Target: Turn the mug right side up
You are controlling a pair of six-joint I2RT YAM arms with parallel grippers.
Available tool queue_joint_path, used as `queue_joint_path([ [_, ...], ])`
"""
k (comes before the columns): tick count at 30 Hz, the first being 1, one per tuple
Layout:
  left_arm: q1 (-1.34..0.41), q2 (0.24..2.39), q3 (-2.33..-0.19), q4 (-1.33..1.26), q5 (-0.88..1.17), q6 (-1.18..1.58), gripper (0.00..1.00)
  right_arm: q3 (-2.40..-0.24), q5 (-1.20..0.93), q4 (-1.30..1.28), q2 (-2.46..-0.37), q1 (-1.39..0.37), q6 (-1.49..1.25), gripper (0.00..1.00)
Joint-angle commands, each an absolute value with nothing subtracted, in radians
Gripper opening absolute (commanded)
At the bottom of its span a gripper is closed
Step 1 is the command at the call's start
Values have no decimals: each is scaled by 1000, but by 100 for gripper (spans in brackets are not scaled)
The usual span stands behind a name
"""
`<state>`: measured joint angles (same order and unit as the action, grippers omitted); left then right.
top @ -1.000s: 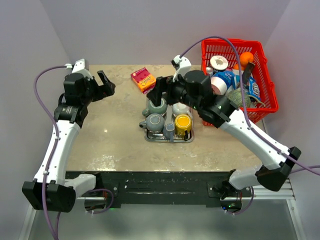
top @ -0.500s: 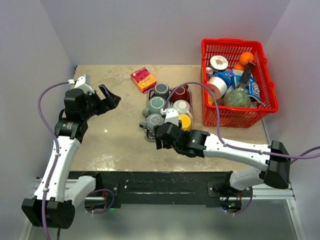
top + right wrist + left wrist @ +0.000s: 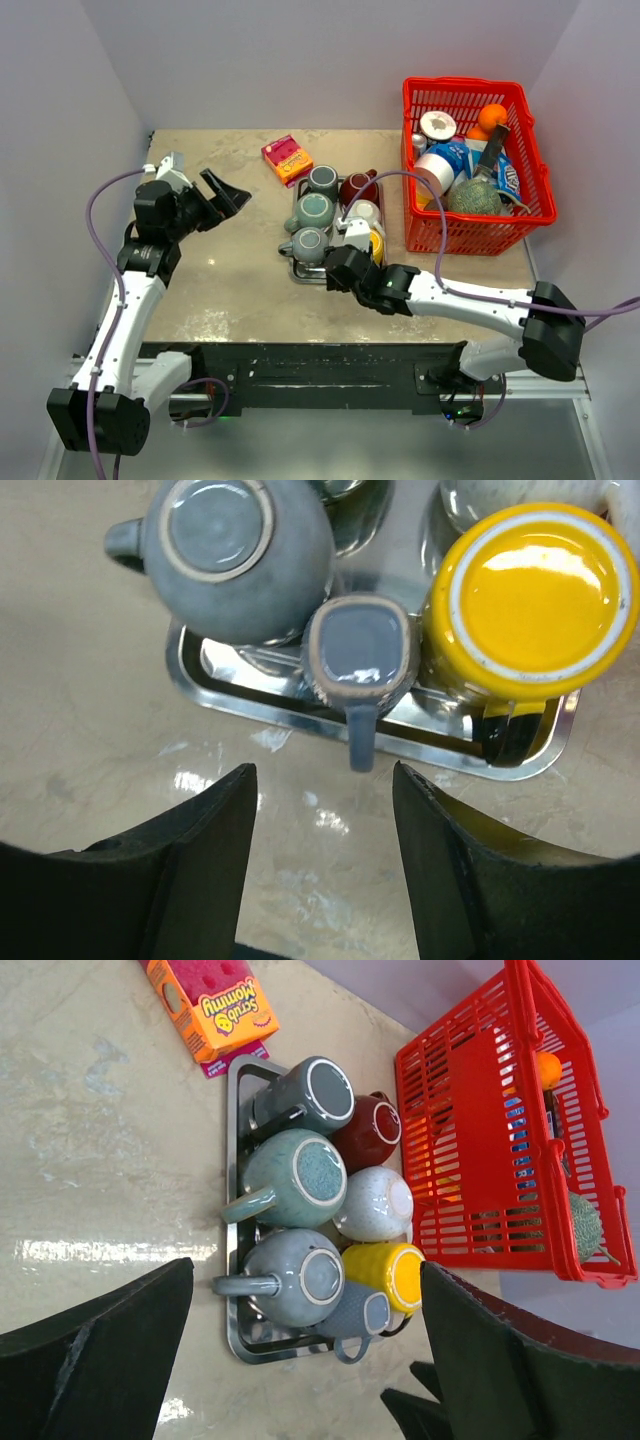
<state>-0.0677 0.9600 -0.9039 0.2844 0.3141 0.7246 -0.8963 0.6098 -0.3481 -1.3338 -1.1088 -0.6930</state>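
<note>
**Right gripper brought low to the tray's near rim, jaws partly drawn in**

Since a second earlier, the gripper had been swung away from above the mugs and set down low over the table, just short of the near rim of the metal tray. Its fingers had been narrowed from their wide spread, yet they were seen apart, with bare table between them and nothing held.

Directly ahead of the fingers, the small slate-blue mug was seen upside down on the tray at its near rim. Its handle was pointed back toward the gripper and hung over that rim. No contact between fingers and handle was seen.

Ahead and to the left in the wrist view, a round grey mug was stood base-up just beside the small one. Ahead and to the right, a yellow mug was likewise inverted.

Farther ahead, a white mug, a teal mug, a dark red mug and a dark grey mug were ranged base-up on the tray. Farthest off, a sponge box was laid beyond the tray to the left, and a red basket was placed to the right.

The left gripper had been shifted slightly toward the tray. It was held above the table well to the tray's left, jaws spread wide and empty.
</note>
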Motion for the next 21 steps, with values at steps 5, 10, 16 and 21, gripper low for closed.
queue_joint_path([
  [5, -63, 959, -916, 221, 350, 742, 99, -936, 558, -255, -1423, -1031, -658, 56],
  [10, -63, 966, -926, 238, 347, 742, 99, -965, 546, -279, -1468, -1028, -679, 51],
  [16, -63, 994, -943, 238, 353, 729, 99, -985, 568, -281, -1528, -1026, -680, 46],
  [21, -63, 1012, -951, 245, 360, 715, 99, -1012, 595, -313, -1560, -1023, -689, 41],
])
